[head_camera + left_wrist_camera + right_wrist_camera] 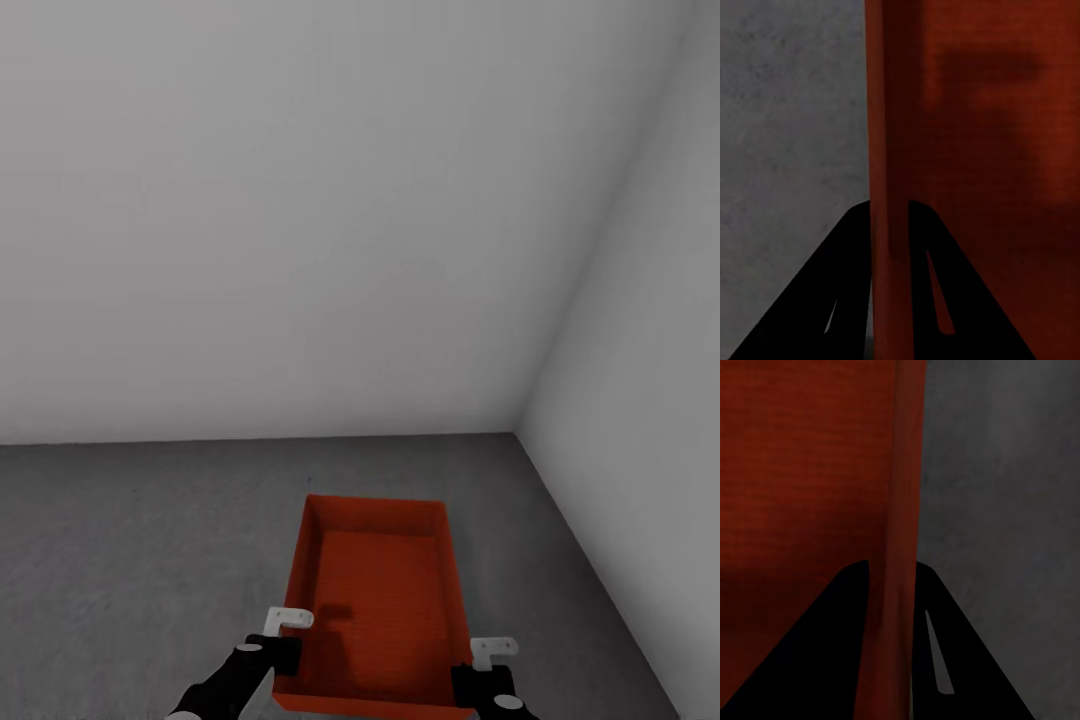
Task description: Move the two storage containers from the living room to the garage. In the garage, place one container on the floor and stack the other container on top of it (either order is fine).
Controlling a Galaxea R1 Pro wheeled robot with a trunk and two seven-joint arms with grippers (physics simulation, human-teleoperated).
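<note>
Grey floor: one storage container, left hand and right hand pinching its walls.

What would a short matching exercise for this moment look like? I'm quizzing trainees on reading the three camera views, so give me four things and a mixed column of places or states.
Things:
1. storage container
2. left gripper
3. right gripper
4. floor

Places or states:
A. dark grey, mottled, meeting two white walls at a corner
B. fingers astride the bin's wall on the robot's right side
C. orange-red, open-topped, nothing inside, held between both arms
D. fingers astride the bin's wall on the robot's left side

Pairs: 1-C, 2-D, 3-B, 4-A
</note>
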